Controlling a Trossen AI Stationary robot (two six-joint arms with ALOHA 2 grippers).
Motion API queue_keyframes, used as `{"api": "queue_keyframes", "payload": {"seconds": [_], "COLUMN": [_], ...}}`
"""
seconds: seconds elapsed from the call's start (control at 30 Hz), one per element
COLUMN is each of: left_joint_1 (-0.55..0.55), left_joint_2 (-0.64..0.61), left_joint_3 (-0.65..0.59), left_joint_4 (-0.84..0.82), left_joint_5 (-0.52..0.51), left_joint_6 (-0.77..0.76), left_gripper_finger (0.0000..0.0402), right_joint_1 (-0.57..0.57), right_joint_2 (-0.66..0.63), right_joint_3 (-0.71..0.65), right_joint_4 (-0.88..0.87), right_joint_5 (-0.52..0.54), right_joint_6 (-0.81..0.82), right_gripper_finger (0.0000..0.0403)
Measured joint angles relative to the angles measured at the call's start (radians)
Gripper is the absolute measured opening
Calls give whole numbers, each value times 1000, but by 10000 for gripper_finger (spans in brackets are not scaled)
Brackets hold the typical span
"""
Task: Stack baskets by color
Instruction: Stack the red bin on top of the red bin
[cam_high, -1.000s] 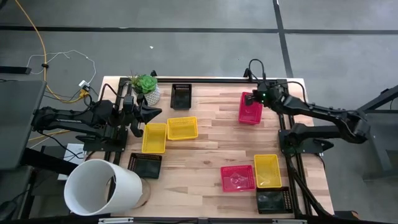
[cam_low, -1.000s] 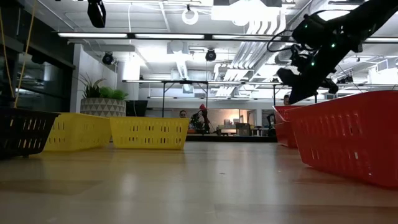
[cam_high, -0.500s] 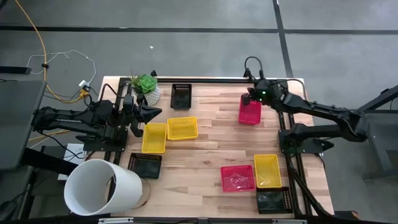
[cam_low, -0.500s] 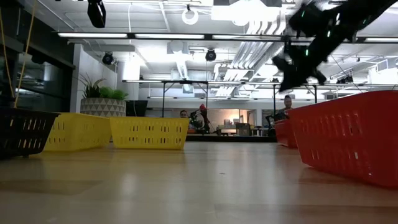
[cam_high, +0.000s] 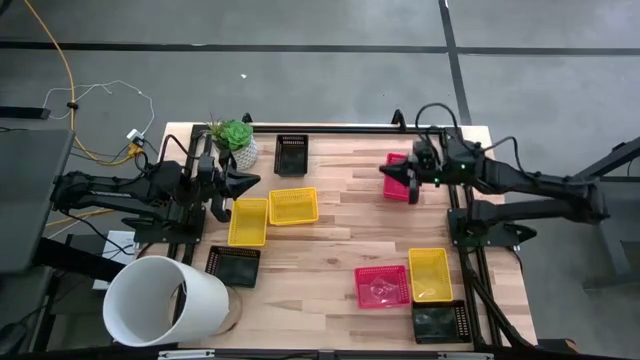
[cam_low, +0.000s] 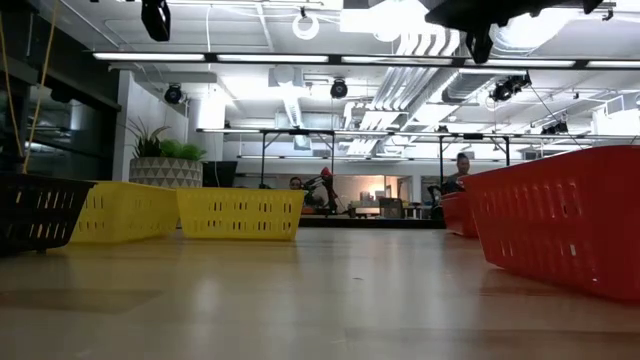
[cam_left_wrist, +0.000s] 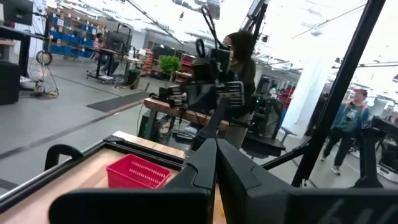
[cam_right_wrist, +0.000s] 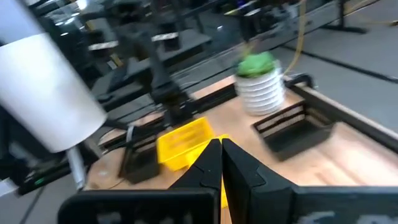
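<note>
Several baskets sit flat on the wooden table. A pink-red basket (cam_high: 408, 183) is at the far right, partly under my right gripper (cam_high: 384, 172), which hovers shut above its left edge and holds nothing. Two yellow baskets (cam_high: 293, 205) (cam_high: 248, 221) and a black one (cam_high: 233, 265) lie at the left, and another black one (cam_high: 291, 153) lies at the far edge. Near the right front are a pink-red (cam_high: 383, 285), a yellow (cam_high: 430, 274) and a black basket (cam_high: 437, 322). My left gripper (cam_high: 256, 181) waits shut, above the table at the left.
A large white cylinder (cam_high: 165, 300) lies at the near left corner. A potted green plant (cam_high: 237, 140) stands at the far left. The bare wood in the middle of the table (cam_high: 345, 225) is free. People show in the room beyond the table.
My right gripper has risen away from the far-right pink-red basket and swung toward the table's left, tipping from pointing down to about level. It stays shut. The basket has settled lower.
</note>
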Motion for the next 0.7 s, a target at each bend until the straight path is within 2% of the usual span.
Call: {"api": "queue_keyframes", "payload": {"seconds": [0.2,0.37,0.47,0.57,0.7], "left_joint_1": [0,0,0,0,0], "left_joint_2": [0,0,0,0,0], "left_joint_3": [0,0,0,0,0], "left_joint_4": [0,0,0,0,0], "left_joint_5": [0,1,-1,-18,-52], "left_joint_6": [27,23,21,34,33], "left_gripper_finger": [0,0,0,0,0], "right_joint_1": [104,129,129,129,176], "right_joint_2": [8,8,8,11,74], "right_joint_3": [0,0,0,4,104], "right_joint_4": [1,1,2,24,-68], "right_joint_5": [73,96,75,30,-42], "right_joint_6": [48,38,32,92,84], "right_gripper_finger": [0,0,0,0,0]}}
